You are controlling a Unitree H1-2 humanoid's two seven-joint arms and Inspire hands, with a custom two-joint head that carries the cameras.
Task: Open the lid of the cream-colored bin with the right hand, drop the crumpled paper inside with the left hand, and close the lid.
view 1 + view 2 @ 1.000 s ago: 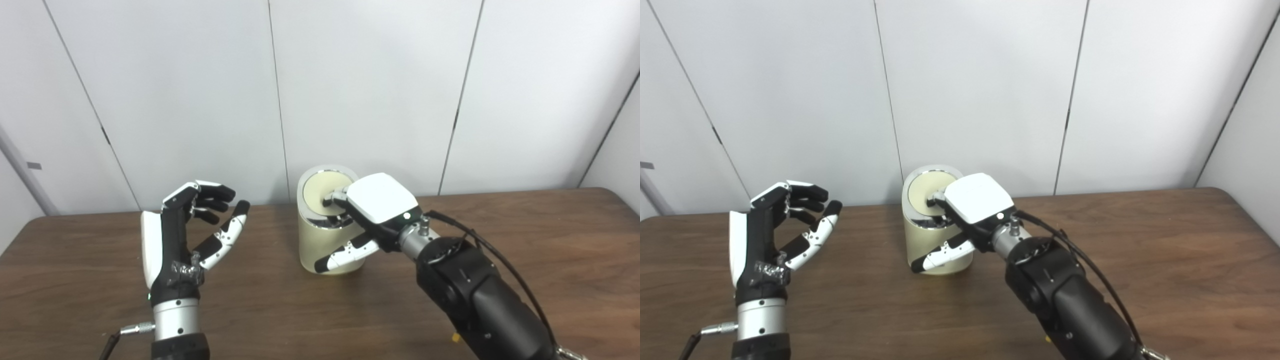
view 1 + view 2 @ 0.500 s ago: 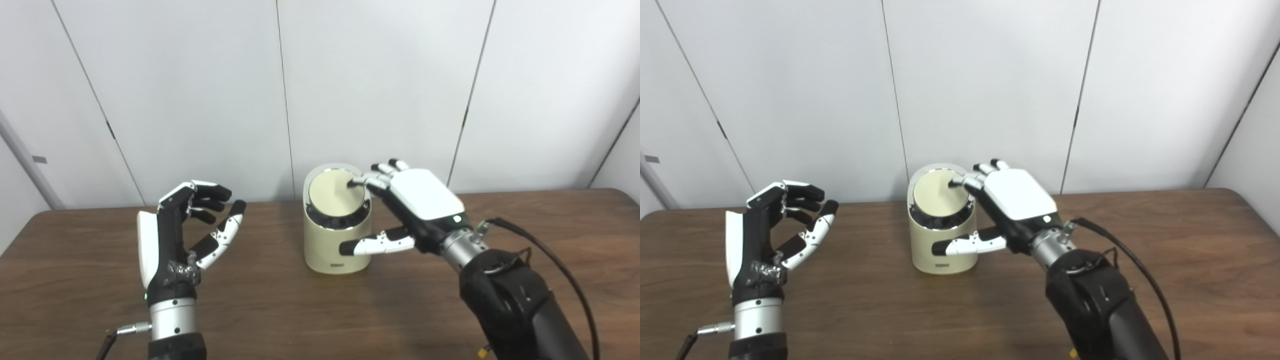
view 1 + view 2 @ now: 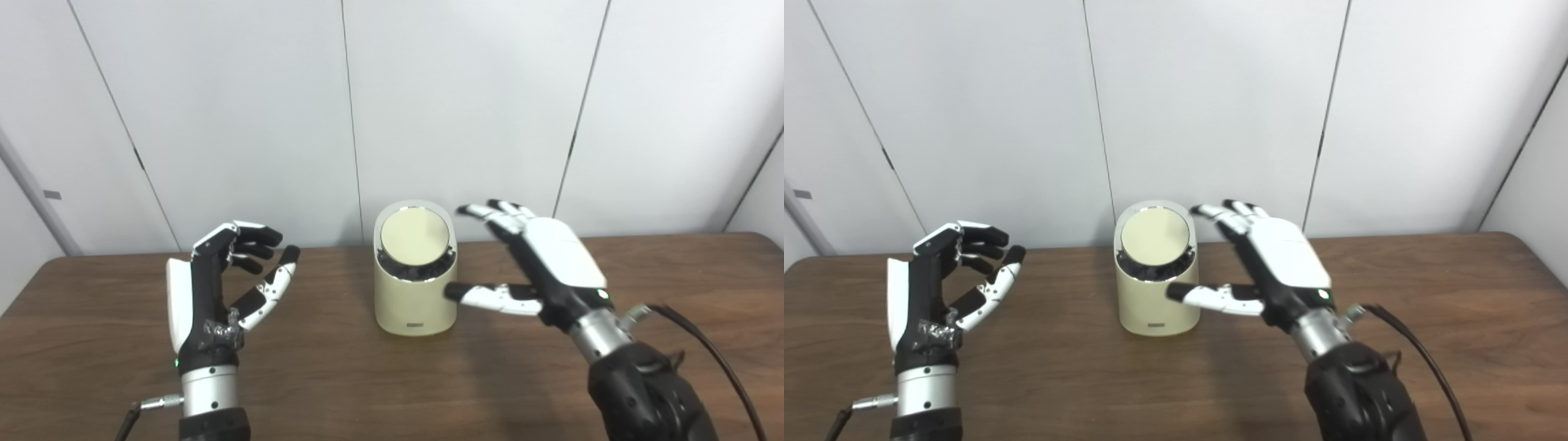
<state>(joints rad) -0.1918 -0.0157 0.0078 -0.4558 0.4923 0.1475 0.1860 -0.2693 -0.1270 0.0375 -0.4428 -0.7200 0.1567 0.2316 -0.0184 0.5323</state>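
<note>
The closed round lid (image 3: 414, 236) is hiding the cream-colored cylindrical bin's (image 3: 416, 300) inside from me; my forearms are running off the bottom edge.

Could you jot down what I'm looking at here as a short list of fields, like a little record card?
Setting: brown wooden table, white panelled wall behind
Bin: cream-colored bin, upright, mid-table
Lid: round lid, sitting in the bin's top
Left hand: left hand, raised, empty, fingers curled
Right hand: right hand, open, beside the bin
Crumpled paper: not visible

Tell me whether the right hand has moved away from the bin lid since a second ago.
Yes. The right hand has drawn back rightward off the lid; the cream bin stayed put.
</note>
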